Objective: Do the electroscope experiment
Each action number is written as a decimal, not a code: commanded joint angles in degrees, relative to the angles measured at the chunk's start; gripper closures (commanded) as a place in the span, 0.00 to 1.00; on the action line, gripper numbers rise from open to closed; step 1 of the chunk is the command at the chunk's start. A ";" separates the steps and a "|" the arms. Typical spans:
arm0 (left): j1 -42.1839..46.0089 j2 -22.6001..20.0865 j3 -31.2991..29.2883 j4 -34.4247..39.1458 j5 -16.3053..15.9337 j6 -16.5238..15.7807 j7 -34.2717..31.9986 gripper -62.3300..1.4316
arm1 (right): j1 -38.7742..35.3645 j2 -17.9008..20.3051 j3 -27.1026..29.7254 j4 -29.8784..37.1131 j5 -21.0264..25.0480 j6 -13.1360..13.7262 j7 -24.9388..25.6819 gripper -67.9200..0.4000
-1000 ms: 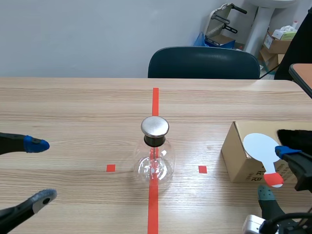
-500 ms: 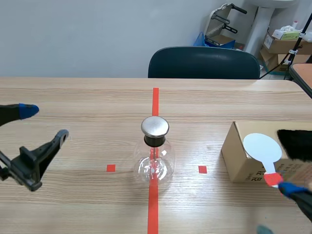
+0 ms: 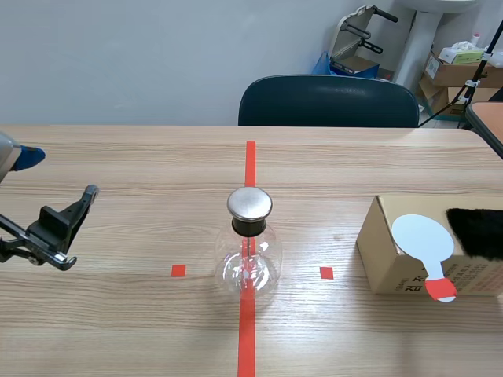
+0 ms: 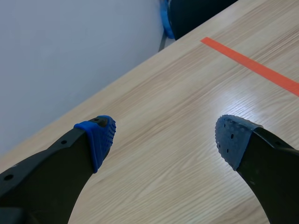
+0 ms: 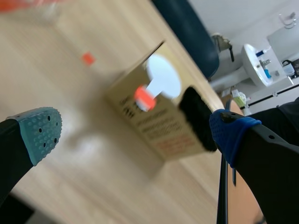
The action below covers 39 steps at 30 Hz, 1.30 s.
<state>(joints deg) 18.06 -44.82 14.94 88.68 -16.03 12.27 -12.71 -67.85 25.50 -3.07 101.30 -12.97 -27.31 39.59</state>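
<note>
**Right pincer out of the scene view, left pincer lifted**

Since a second ago the left pincer [image 3: 61,173] has swung from the near left corner to a spot farther along the left edge. The right pincer, which was at the paddle's handle, has dropped out of the scene view. Electroscope, box and paddle lie as they did.

At the left edge of the tabletop [image 3: 118,157] the left pincer hangs above the wood, partly open and holding nothing. One finger shows its blue pad and the other is turned edge-on. In its own wrist view the left pincer [image 4: 166,137] has only bare tabletop [image 4: 187,93] between its fingers.

The electroscope [image 3: 250,250] stands upright at the middle of the tabletop, on the red tape line [image 3: 251,161]. It is a round glass flask with a black collar and a flat metal cap. It stands well apart from the left pincer and from the box.

A dark chair [image 3: 328,100] stands behind the far edge.

Near the right edge sits the box [image 3: 393,259]. The paddle [image 3: 424,238], a white disc with a red handle, lies on top of it, the handle reaching over its near face. A black piece [image 3: 477,232] lies just beside the disc, toward the right edge.

In the right wrist view the right pincer [image 5: 135,130] is spread wide and grips nothing. Ahead of it are the box [image 5: 159,128], the paddle [image 5: 162,78] and the black piece [image 5: 198,116].
</note>
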 commanded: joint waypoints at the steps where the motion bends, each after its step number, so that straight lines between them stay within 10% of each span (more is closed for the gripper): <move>1: 2.08 0.55 -1.38 3.37 -0.20 0.92 -0.50 0.25 | 2.12 3.30 0.55 2.93 3.30 0.92 0.31 0.00; 8: 13.79 2.43 -3.78 13.46 -0.33 4.39 -1.03 0.25 | 12.85 11.21 0.52 12.96 19.34 10.80 -9.94 0.00; 22: 25.77 3.17 -4.68 25.40 -2.84 8.07 -2.51 0.25 | 37.59 11.52 -3.82 17.05 34.99 34.71 -27.52 0.00; 39: 27.67 0.90 -4.66 25.66 -3.26 4.00 -3.21 0.25 | 39.28 10.99 -4.17 17.05 36.15 36.39 -29.62 0.00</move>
<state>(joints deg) 45.23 -43.99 10.41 113.78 -19.16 16.58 -15.18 -28.60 36.49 -7.79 118.02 22.57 9.28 8.91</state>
